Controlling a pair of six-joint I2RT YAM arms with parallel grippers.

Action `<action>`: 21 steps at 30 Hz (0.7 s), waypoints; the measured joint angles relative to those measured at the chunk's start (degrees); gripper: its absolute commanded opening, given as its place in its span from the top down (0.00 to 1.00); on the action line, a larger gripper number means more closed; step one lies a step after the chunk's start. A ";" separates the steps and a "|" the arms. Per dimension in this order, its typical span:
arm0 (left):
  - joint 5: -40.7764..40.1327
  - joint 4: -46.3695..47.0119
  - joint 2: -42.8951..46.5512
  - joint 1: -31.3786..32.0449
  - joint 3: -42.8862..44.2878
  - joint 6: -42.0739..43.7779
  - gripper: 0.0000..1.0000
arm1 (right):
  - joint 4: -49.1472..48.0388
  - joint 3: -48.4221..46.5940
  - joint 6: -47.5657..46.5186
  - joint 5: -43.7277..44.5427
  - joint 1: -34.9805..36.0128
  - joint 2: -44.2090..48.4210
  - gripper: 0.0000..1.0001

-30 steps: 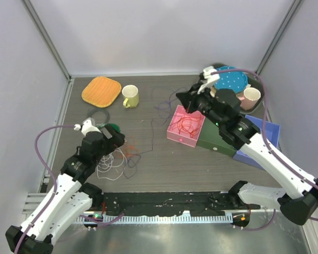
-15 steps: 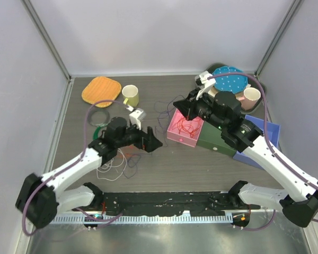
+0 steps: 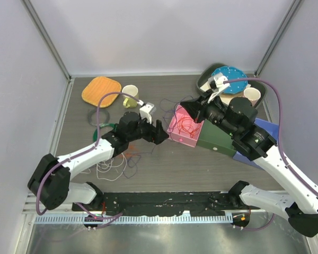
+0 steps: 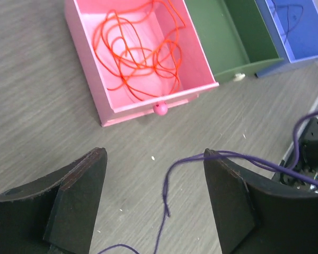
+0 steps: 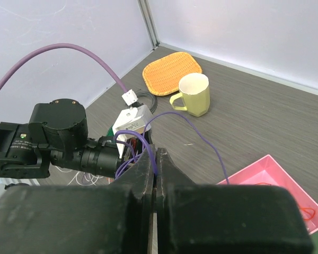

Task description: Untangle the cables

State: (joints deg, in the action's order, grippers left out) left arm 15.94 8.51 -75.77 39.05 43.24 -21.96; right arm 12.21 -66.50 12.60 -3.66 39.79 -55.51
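1. Jaws of the right gripper [image 5: 155, 154] are pressed together, and we see a purple cable [image 4: 222, 153] pinched in their seam. From there it arches up and away toward the left gripper.
2. Our left gripper [image 4: 153, 159] is spread wide, just short of the pink drawer's knobbed front. The purple cable hangs loose across the gap between its fingers.
3. We find a red cable [image 4: 138, 58] coiled inside the pink drawer.
4. A green drawer [image 4: 217, 37] sits just beside the pink one. Next comes a blue drawer [image 4: 302, 37] holding a thin dark cable [image 4: 289, 13].
5. From above, we see white cables [image 3: 110, 165] heaped loosely on the table [image 3: 191, 169] beside the left arm, well apart from the drawers.
6. A yellow mug [image 3: 130, 96] and an orange mat [image 3: 101, 90] sit at the far left.
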 measured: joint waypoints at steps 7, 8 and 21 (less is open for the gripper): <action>-3.34 4.15 -1.70 -0.04 0.02 -2.62 0.64 | -0.04 0.35 0.02 0.00 0.00 0.52 0.99; -3.54 4.63 -2.27 -0.04 0.02 -3.15 0.72 | -0.09 0.44 0.02 0.00 0.00 0.52 0.99; -24.20 -5.92 3.76 -9.94 -4.17 -15.91 1.00 | 0.31 1.75 -0.81 12.70 0.00 3.50 0.99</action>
State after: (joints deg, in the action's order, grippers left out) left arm -8.25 2.59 -72.01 29.10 39.07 -37.87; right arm 12.51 -64.75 11.79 9.04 39.79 -52.01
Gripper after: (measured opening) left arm 0.023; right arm 0.043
